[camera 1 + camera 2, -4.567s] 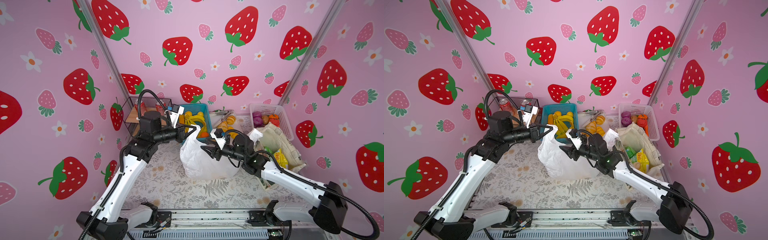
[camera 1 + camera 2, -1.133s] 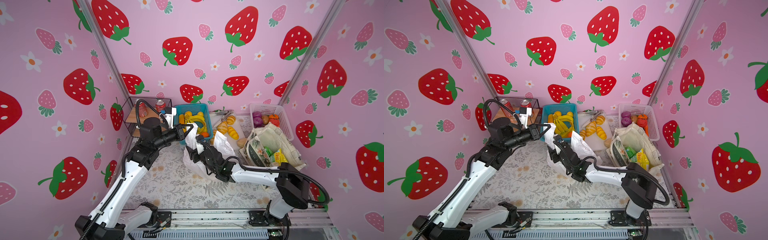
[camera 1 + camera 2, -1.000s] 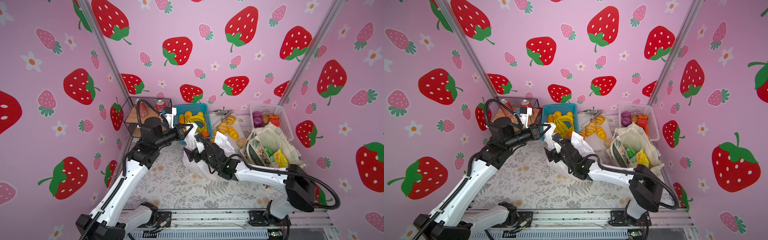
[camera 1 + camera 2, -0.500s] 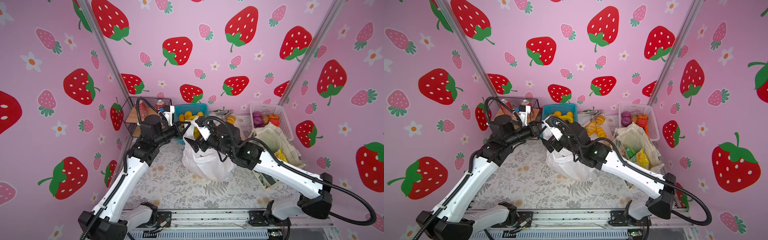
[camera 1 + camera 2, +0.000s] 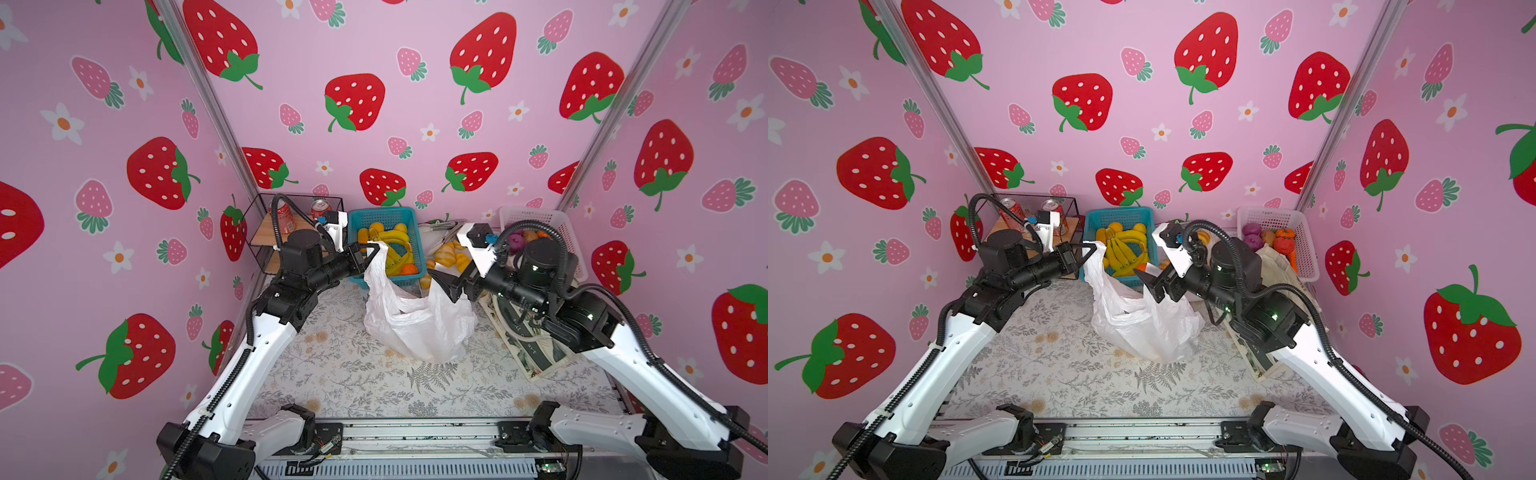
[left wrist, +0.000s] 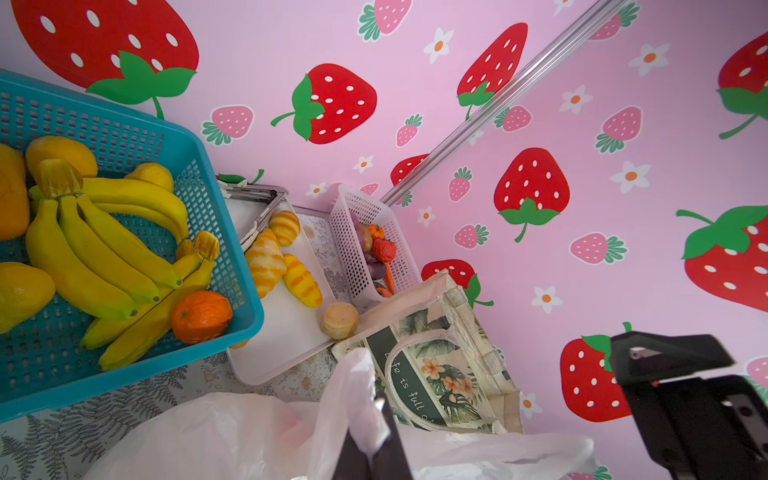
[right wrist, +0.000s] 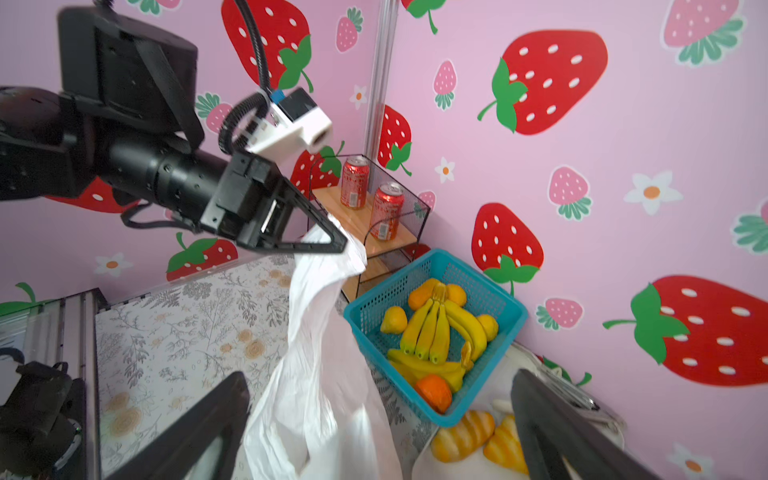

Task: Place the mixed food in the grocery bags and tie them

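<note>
The white plastic grocery bag stands in the middle of the table, one handle pulled up and to the left. My left gripper is shut on that handle. My right gripper hangs open at the bag's upper right edge, and I cannot tell whether it touches the plastic. The floral canvas tote lies at the right, partly under the right arm. Golden rolls lie on a white tray, and an orange sits in the blue basket.
A blue basket of bananas and yellow fruit stands at the back behind the bag. At the back right is a white basket of vegetables. A wire rack with red cans stands at the back left. Tongs lie on the tray.
My right gripper has drawn back to the right, away from the left gripper, and the whole right arm has swung rightward. The left gripper still holds the handle up; the bag has spread wider.
</note>
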Controlling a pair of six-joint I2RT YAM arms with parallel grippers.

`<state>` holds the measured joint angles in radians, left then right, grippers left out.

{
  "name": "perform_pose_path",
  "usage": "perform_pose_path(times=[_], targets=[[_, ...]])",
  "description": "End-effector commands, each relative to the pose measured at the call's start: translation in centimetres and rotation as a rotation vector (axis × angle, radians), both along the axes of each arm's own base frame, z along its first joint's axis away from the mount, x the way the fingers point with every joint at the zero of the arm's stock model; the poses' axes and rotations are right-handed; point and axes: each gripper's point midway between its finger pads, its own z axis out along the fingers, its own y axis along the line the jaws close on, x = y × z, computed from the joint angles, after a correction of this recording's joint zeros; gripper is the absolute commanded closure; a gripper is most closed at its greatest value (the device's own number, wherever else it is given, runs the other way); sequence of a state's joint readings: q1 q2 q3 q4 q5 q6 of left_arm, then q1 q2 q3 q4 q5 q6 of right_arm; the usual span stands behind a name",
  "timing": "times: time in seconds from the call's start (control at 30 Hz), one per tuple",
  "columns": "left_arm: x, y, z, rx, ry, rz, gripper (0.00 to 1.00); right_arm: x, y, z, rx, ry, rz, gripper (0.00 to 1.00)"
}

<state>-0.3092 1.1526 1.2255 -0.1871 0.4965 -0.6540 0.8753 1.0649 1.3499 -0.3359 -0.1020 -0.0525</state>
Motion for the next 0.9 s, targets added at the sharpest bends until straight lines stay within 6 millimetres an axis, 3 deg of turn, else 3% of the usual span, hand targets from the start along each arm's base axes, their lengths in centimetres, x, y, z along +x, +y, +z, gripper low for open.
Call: perform_pose_path(times=[0.0, 0.13, 0.3, 0.47, 0.57, 0.73, 0.87], targets=[[0.0, 0.5, 2.0, -0.001, -0.047, 0.014, 1.0, -1.1, -1.3, -3.6, 0.001, 0.095, 0.073, 0.0], [0.0, 0.5, 1.9, 0.004, -0.046, 0.014, 1.0, -1.3, -3.0, -5.8, 0.086, 0.117, 0.108, 0.0], [0.0, 0.6, 1.6, 0.004, -0.035, 0.016, 1.0, -1.1, -2.8, -8.5, 0.183, 0.077, 0.192, 0.05], [-0.2, 0.8, 1.6, 0.01, -0.034, 0.019, 1.0, -0.7, -1.6, -9.8, 0.228, 0.052, 0.258, 0.28], [-0.2, 0.8, 1.6, 0.026, -0.035, 0.013, 1.0, 0.6, -1.2, -10.9, 0.217, 0.056, 0.225, 0.51], [-1.4, 1.2, 3.1, 0.099, -0.129, -0.015, 0.67, 1.2, -0.7, -11.7, 0.199, 0.084, 0.265, 0.86], [-3.3, 2.1, 5.4, 0.181, -0.283, -0.018, 0.49, 0.9, -0.1, -12.3, 0.184, 0.135, 0.351, 0.93]])
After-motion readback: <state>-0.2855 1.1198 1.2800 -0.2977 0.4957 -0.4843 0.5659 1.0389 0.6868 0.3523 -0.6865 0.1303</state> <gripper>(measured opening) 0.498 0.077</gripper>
